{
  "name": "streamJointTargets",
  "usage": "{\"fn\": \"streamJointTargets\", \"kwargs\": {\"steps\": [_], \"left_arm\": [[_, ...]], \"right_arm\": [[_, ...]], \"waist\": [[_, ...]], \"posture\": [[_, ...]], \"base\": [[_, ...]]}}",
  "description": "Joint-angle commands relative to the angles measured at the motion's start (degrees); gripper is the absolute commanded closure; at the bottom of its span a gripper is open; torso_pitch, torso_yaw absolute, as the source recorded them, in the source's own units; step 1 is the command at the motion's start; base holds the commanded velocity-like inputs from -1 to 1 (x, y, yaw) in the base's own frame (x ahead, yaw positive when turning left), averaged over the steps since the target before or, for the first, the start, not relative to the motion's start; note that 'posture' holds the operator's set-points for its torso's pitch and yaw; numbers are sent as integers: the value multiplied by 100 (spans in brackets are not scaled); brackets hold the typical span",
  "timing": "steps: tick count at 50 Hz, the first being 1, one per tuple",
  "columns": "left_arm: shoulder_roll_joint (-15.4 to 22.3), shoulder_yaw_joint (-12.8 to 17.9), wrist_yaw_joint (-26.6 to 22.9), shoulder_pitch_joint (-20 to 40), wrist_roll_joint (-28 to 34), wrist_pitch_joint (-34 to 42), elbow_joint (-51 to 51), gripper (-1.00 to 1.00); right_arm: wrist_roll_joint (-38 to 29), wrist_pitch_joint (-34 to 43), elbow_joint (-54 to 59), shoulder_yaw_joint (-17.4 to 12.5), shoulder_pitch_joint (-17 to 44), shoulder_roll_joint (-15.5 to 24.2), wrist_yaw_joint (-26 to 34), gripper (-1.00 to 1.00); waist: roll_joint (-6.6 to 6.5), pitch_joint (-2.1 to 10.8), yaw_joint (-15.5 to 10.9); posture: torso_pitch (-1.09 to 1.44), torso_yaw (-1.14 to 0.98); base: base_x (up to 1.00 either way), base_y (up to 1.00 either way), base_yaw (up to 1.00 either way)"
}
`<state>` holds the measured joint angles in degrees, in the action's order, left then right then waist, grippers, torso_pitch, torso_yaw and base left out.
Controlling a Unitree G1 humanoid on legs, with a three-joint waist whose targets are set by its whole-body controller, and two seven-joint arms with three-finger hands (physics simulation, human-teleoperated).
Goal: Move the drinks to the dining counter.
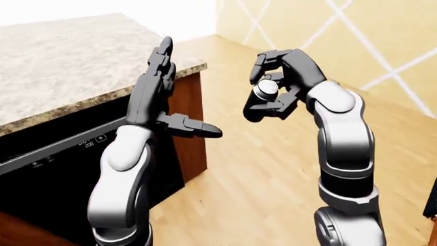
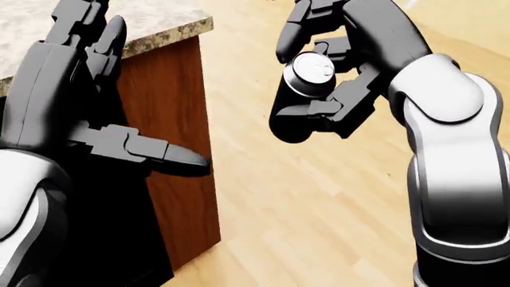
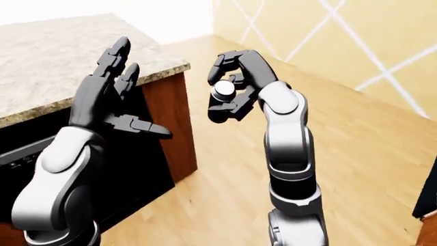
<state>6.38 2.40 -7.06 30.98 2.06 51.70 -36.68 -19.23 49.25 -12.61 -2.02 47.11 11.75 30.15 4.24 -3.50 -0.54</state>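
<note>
A silver-topped drink can [image 2: 309, 73] is held up in my right hand [image 2: 323, 72], whose dark fingers curl round it; the same can [image 1: 265, 90] shows in the left-eye view at upper middle. My left hand [image 2: 95, 89] is raised at the left with fingers spread and thumb [image 2: 163, 154] pointing right, holding nothing. A granite-topped counter [image 1: 61, 66] with a reddish-brown wooden end panel [image 2: 179, 137] stands to the left, close behind my left hand.
A black appliance front [image 1: 61, 169] sits under the granite top at the left. Light wooden floor [image 1: 266, 184] spreads to the right. A yellow wall with white diagonal lines [image 1: 355, 36] fills the upper right. A dark cabinet edge [image 3: 427, 195] shows at the far right.
</note>
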Motion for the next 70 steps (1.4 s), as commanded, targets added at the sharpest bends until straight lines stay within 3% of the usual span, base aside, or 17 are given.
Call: {"fn": "streamJointTargets", "kwargs": {"steps": [1, 9, 13, 24, 27, 28, 36, 37, 42, 43, 44, 46, 52, 55, 65, 69, 70], "left_arm": [[64, 72, 9, 130, 18, -165, -111, -100], [64, 87, -3, 122, 22, -176, -113, -100], [53, 74, 3, 91, 26, -208, -103, -100], [43, 81, -14, 55, 45, -236, -103, -100], [76, 148, -33, 47, 15, -259, -80, -100], [82, 144, -33, 36, 10, -238, -111, -100], [89, 96, -24, 34, 23, -218, -126, -100], [84, 96, -24, 45, 26, -201, -132, -100], [96, 87, -43, 174, 55, -151, -84, -100], [98, 98, -42, 217, 55, -138, -55, -100], [110, 105, -45, 250, 60, -180, 23, -100], [149, 135, -53, 298, 82, -314, 266, -100], [234, 193, -54, 564, 52, -188, 349, -100], [259, 194, -53, 669, 48, -102, 334, -100], [253, 168, -28, 768, 46, -6, 283, -100], [235, 156, -24, 728, 43, -27, 255, -100], [233, 155, -24, 719, 43, -38, 252, -100]], "right_arm": [[-13, -173, -221, -45, 237, -1, -72, 100], [-1, -221, -201, -33, 199, -25, -93, 100], [-12, -204, -251, -15, 155, -46, -89, 100], [-23, -251, -233, 43, 153, -136, -116, 100], [-19, -349, -130, 33, 142, -152, -152, 100], [-21, -335, -109, 35, 177, -163, -161, 100], [-2, -416, -163, 1, 135, -163, -182, 100], [11, -414, -150, -16, 147, -153, -195, 100], [201, -260, -91, -156, 352, -42, -437, 100], [222, -258, -55, -170, 383, -16, -484, 100], [245, -211, -76, -175, 414, 5, -505, 100], [287, -136, -131, -177, 455, 39, -537, 100], [421, 17, -138, -269, 666, 205, -632, 100], [488, 34, -123, -290, 711, 260, -683, 100], [681, 85, -136, -360, 775, 391, -804, 100], [725, 87, -130, -366, 789, 415, -844, 100], [739, 83, -130, -363, 787, 416, -851, 100]], "waist": [[46, 144, -87], [-411, 196, -48], [-974, 323, -27], [-256, 143, -99], [204, 276, -26], [30, 235, -48], [-340, 235, 85], [-108, 274, -93], [-832, 218, 122], [-600, 147, 101], [-633, 340, 133], [-642, 134, 81], [-393, 124, 32], [24, 190, 1], [-462, 107, 89], [-1006, 265, 160], [-830, 161, 83]], "posture": [[0, 0], [0, 0], [0, 0], [0, 0], [0, 0], [0, 0], [0, 0], [0, 0], [0, 0], [0, 0], [0, 0], [0, 0], [0, 0], [0, 0], [0, 0], [0, 0], [0, 0]], "base": [[0, 0, 100], [0, 0, 100], [0, 0, 100], [0, 0, 100], [0, 0, 100], [0, 0, 100], [0, 9, 88], [0, 12, 0], [0, 0, 0], [2, 0, 0], [27, 0, 0], [33, 0, 0], [33, 0, 0], [34, 0, 0], [53, 0, 0], [57, 0, 0], [58, 0, 0]]}}
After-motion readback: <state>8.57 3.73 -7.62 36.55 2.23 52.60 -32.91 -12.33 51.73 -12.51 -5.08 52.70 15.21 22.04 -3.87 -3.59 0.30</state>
